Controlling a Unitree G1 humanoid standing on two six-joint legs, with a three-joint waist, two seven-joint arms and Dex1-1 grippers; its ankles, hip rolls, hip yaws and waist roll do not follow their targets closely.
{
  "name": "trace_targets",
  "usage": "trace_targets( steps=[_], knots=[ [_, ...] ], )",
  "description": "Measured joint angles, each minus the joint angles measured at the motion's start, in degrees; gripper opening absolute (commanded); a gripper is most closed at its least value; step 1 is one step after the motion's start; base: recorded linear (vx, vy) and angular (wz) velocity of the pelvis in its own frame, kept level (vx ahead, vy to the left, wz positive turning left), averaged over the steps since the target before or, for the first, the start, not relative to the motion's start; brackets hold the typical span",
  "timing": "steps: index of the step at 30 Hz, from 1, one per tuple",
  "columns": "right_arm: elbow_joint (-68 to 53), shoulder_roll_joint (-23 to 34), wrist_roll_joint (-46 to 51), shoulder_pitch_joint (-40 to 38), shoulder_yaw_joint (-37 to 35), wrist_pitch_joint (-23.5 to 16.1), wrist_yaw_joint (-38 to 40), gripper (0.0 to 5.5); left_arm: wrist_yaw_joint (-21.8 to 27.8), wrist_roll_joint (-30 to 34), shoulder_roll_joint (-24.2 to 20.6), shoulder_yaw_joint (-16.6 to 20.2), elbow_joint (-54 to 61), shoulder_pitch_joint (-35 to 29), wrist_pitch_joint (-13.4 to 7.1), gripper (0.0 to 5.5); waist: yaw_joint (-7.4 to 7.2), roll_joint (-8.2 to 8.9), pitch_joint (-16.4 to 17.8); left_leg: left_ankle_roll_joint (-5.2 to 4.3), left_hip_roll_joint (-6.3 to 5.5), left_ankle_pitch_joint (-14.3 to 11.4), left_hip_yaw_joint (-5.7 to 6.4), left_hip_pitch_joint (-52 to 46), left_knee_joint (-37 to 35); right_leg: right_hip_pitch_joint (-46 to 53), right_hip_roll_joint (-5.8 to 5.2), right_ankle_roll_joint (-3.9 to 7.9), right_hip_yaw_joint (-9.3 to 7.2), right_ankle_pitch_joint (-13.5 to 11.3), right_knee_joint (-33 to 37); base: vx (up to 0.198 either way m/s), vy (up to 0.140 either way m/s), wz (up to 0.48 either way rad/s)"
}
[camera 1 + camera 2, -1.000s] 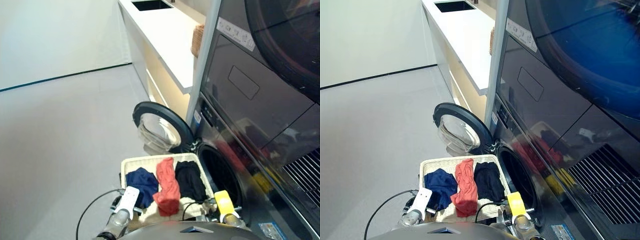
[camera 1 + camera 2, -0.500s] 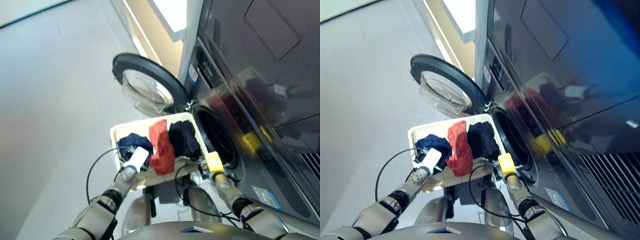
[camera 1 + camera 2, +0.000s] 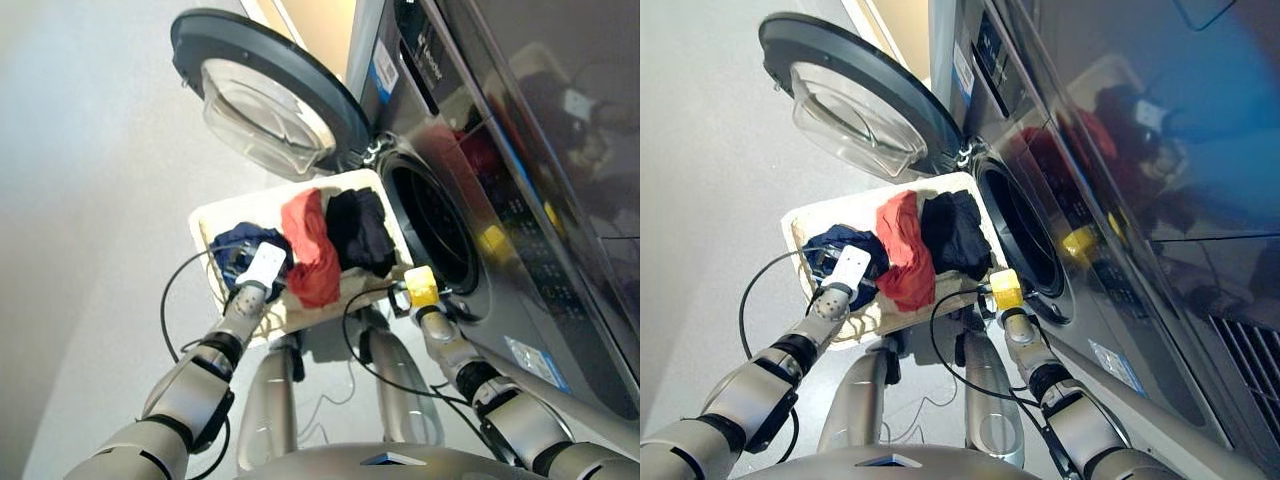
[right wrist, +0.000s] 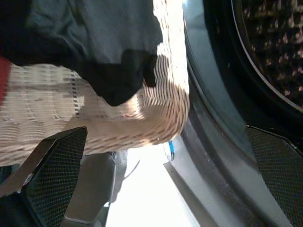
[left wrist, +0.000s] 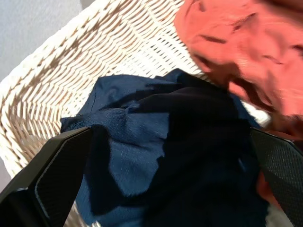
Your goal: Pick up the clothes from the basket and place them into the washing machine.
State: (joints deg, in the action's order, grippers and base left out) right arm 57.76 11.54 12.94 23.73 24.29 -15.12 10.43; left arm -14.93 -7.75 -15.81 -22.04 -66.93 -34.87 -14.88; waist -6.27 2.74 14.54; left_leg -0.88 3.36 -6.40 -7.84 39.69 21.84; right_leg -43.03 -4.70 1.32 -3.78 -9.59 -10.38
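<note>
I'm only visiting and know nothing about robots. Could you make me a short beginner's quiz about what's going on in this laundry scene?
1. True or false: the round door of the washing machine stands open.
2. Which garment lies under the left tool? A) the red one B) the navy one C) the black one
3. How many garments lie in the basket?

Key
1. True: it is swung wide, and the drum opening is bare.
2. B: the left wrist view looks straight onto navy cloth between its spread fingers.
3. Three, side by side. The right tool is open at the basket's corner nearest the drum, holding nothing.
</note>
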Motion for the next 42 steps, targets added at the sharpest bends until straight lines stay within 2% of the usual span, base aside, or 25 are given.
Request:
trace_targets(
  steps=[3, 4, 6, 10, 15, 19, 21, 22, 23, 24, 25, 29, 31, 35, 40, 42],
  knots=[
    [-2.49, 0.14, 2.13, 0.61, -0.03, -0.87, 0.23, 5.5, -0.63, -3.06, -1.05, 1.87, -0.23, -2.12, -0.05, 5.5, -0.12, 0.01, 0.05, 0.32, 0.55, -1.4, -0.13, 5.87, 4.71, -5.14, 0.22, 0.06, 0.6, 0.03, -2.7, -0.018, 0.009, -0.011],
    [-2.75, 0.16, 2.83, 1.05, 0.03, -1.27, 0.24, 5.5, -0.83, -3.95, -1.36, 2.21, -0.44, -2.89, -0.05, 5.5, -0.14, 0.02, 0.14, 0.46, 0.69, -1.66, -0.09, 7.68, 6.06, -6.67, 0.26, 0.51, 0.69, 0.34, -3.18, 0.0, 0.0, 0.0],
    [-4.43, 0.36, 4.3, 1.29, -0.02, -1.75, 0.39, 5.5, -1.11, -4.62, -2.18, 2.21, -0.47, -4.05, -0.09, 5.5, -0.4, 0.0, 0.34, 0.76, 0.91, -2.2, -0.06, 10.99, 8.59, -9.6, 0.26, 0.6, 0.86, 0.36, -4.73, 0.0, 0.0, 0.0],
    [-7.13, 0.25, 6.96, 2.13, 0.16, -3.13, 0.42, 5.5, -1.66, -6.72, -3.59, 3.28, -0.35, -5.99, -0.96, 5.5, -0.68, -0.02, 0.49, 1.22, 2.05, -3.7, 0.21, 17.26, 13.5, -14.91, 0.24, 0.55, 0.93, 0.67, -7.85, 0.0, 0.0, 0.0],
    [-8.92, 0.24, 9.43, 2.5, 0.43, -4.17, 0.64, 5.5, -2.54, -9.08, -4.17, 4.51, 0.31, -8.39, -2.29, 5.5, -0.83, -0.01, 0.7, 1.7, 2.36, -4.58, 0.62, 23.2, 17.71, -20.3, 0.23, 0.82, 0.88, 0.93, -10.91, 0.0, 0.0, 0.0],
    [-9.16, 0.28, 10.52, 2.85, 0.54, -4.35, 0.45, 5.5, -3.21, -9.08, -4.39, 4.5, 0.78, -9.14, -2.53, 5.5, -0.88, -0.01, 0.7, 1.6, 2.51, -5.61, 0.96, 25.54, 20.48, -22.68, 0.22, 1.04, 0.87, 1.81, -13.72, 0.0, 0.0, 0.0],
    [-9.15, 0.26, 10.53, 2.92, 0.58, -4.36, 0.24, 5.5, -3.51, -9.08, -4.52, 4.51, 1.39, -9.16, -2.73, 5.5, -0.88, -0.01, 0.7, 1.84, 2.59, -5.77, 1.1, 26.35, 21.1, -23.22, 0.21, 1.13, 0.8, 1.88, -13.74, 0.0, 0.0, 0.0],
    [-9.15, 0.25, 10.52, 2.91, 0.58, -4.36, 0.13, 5.5, -3.49, -9.08, -4.6, 4.54, 1.58, -9.21, -2.79, 4.49, -0.88, -0.01, 0.7, 1.96, 2.61, -5.79, 1.17, 26.56, 21.25, -23.32, 0.2, 1.2, 0.74, 1.92, -13.7, 0.0, 0.0, 0.0],
    [-9.15, 0.26, 10.52, 2.91, 0.55, -4.36, 0.1, 5.5, -3.44, -9.1, -4.66, 4.54, 1.61, -9.27, -2.8, 2.01, -0.96, 0.01, 0.69, 2.02, 2.61, -5.78, 1.19, 26.61, 21.24, -23.32, 0.18, 1.25, 0.73, 1.96, -13.63, 0.0, 0.0, 0.0],
    [-9.18, 0.23, 10.52, 2.91, 0.56, -4.36, 0.06, 5.5, -3.41, -9.15, -4.75, 4.69, 1.61, -9.3, -2.79, 1.32, -1.11, 0.05, 0.66, 2.04, 2.6, -5.78, 1.2, 26.62, 21.24, -23.31, 0.14, 1.28, 0.71, 1.98, -13.63, 0.0, 0.0, 0.0],
    [-9.3, 0.17, 10.51, 2.91, 0.57, -4.36, 0.02, 5.5, -3.33, -9.23, -4.83, 5.29, 1.62, -9.3, -2.77, 0.0, -1.39, 0.09, 0.63, 2.06, 2.57, -5.77, 1.2, 26.62, 21.23, -23.31, 0.12, 1.29, 0.7, 1.99, -13.63, 0.0, 0.0, 0.0],
    [-10.46, 0.25, 10.52, 2.05, 0.21, -4.35, -0.88, 5.5, -1.56, -10.47, -4.96, 5.6, 1.89, -8.8, -2.74, 0.0, -1.96, 0.16, -0.84, 2.06, 2.51, -5.46, 1.13, 26.32, 20.48, -23.29, 0.08, 1.26, 0.74, 1.95, -13.38, 0.0, 0.0, 0.0],
    [-10.62, 0.17, 10.51, 1.82, 0.28, -4.35, -1.19, 5.5, -0.75, -11.52, -4.85, 5.61, 1.78, -7.79, -2.57, 0.0, -2.0, 0.3, -2.21, 1.91, 2.49, -5.39, 0.9, 25.46, 19.54, -22.82, 0.07, 1.1, 0.78, 1.76, -13.13, 0.0, 0.0, 0.0],
    [-11.2, 0.15, 10.39, 1.82, 0.54, -4.35, -1.25, 5.5, 0.48, -13.9, -3.38, 6.07, 1.35, -5.39, -2.2, 0.0, -1.68, 0.29, -2.43, 1.74, 2.19, -5.2, 0.22, 20.89, 16.68, -18.91, -0.04, 0.74, 0.99, 1.31, -11.42, 0.0, 0.0, 0.0],
    [-12.0, 0.6, 7.97, -0.6, 2.27, -4.15, -2.11, 5.5, 2.75, -15.93, 0.58, 6.41, 5.3, 1.62, -2.4, 0.0, -1.0, 0.25, -2.42, 1.28, 0.65, -3.38, -0.22, 10.41, 9.22, -10.15, -1.02, 0.88, 0.94, 1.71, -7.84, 0.027, -0.031, 0.071],
    [-12.89, 1.24, 5.2, -2.04, 3.15, -4.08, -2.44, 5.5, 4.07, -16.91, 2.29, 4.93, 8.9, 5.22, -2.81, 0.0, 0.21, 0.2, -2.41, 0.93, 0.02, -2.09, -0.18, 4.61, 4.79, -5.26, -1.43, 0.8, 0.59, 1.86, -5.65, 0.03, -0.023, 0.054]
  ],
)
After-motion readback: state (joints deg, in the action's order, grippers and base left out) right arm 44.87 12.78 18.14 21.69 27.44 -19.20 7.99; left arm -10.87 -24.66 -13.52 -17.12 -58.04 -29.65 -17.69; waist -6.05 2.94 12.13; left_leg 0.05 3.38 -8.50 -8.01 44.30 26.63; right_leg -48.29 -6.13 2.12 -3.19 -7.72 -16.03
